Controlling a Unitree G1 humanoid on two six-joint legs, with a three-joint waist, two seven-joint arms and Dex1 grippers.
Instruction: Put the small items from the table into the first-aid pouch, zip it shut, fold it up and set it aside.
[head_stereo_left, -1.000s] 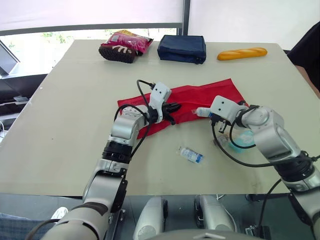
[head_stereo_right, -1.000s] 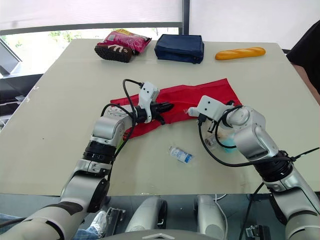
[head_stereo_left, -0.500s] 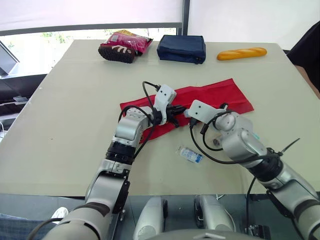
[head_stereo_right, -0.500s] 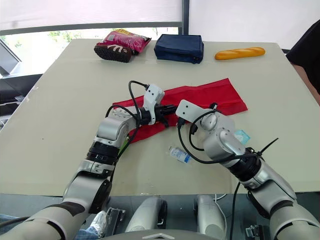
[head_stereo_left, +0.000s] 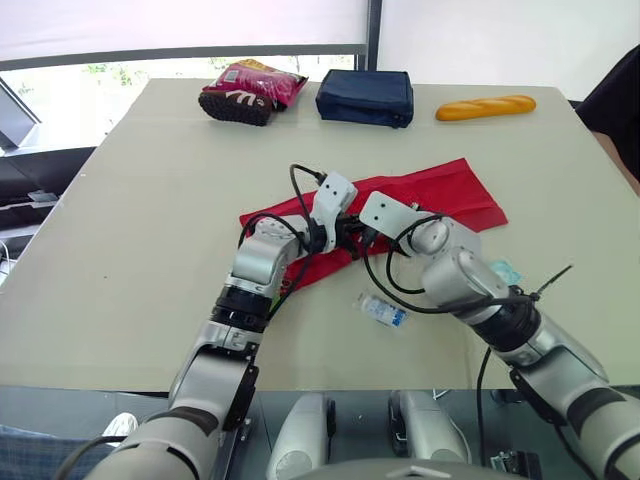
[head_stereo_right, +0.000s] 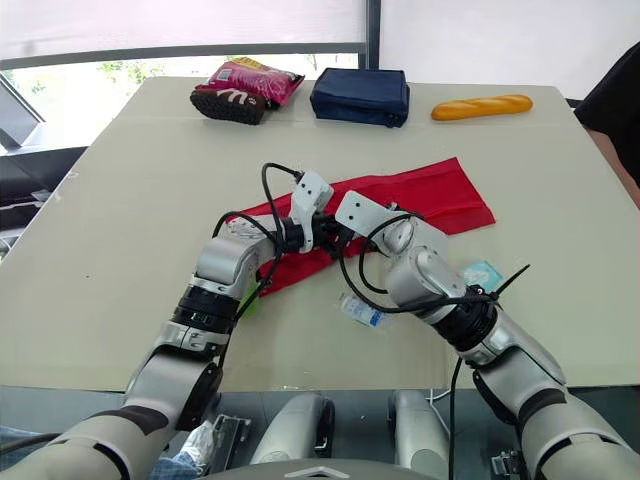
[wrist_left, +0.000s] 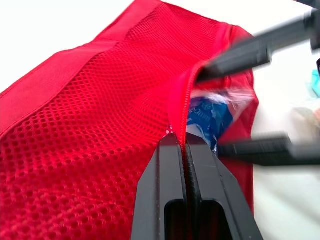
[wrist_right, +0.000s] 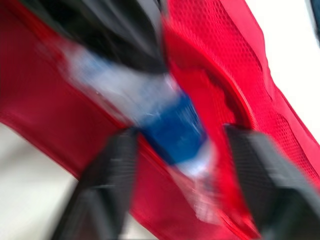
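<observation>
1. Red mesh first-aid pouch (head_stereo_left: 440, 190) lay unfolded across the middle of the bench (head_stereo_left: 120, 260), unzipped, with its mouth turned toward my two hands.
2. Left hand (wrist_left: 181, 145): fingers were pressed together on the rim of the pouch, lifting the fabric so that the mouth gaped.
3. Right hand (wrist_right: 180, 134): fingers were spread wide at the mouth, one on each side of a blue-and-white packet (wrist_left: 209, 112). The packet sat just inside the opening. I saw neither finger pressing on it, so I judged it released or nearly so.
4. Items not yet packed: a small vial with a blue label (head_stereo_left: 381, 309) lay on the bench just in front of the pouch, and a teal packet (head_stereo_right: 482, 272) lay beside my right forearm.
5. Far edge of the bench: a snack bag (head_stereo_left: 250, 90), a navy case (head_stereo_left: 365, 97) and a bread loaf (head_stereo_left: 485, 106) lay well apart from the work. I took them to have no part in the task.
6. Step in hand, as I judged it: filling the pouch, an early stage. Zipping, folding and setting aside were not yet begun.
7. Next move, as I judged it: the right hand would need to draw straight back out of the mouth without dragging the packet along, then go for the vial. The left hand's pinch had to hold meanwhile, or the mouth would likely fall shut.
</observation>
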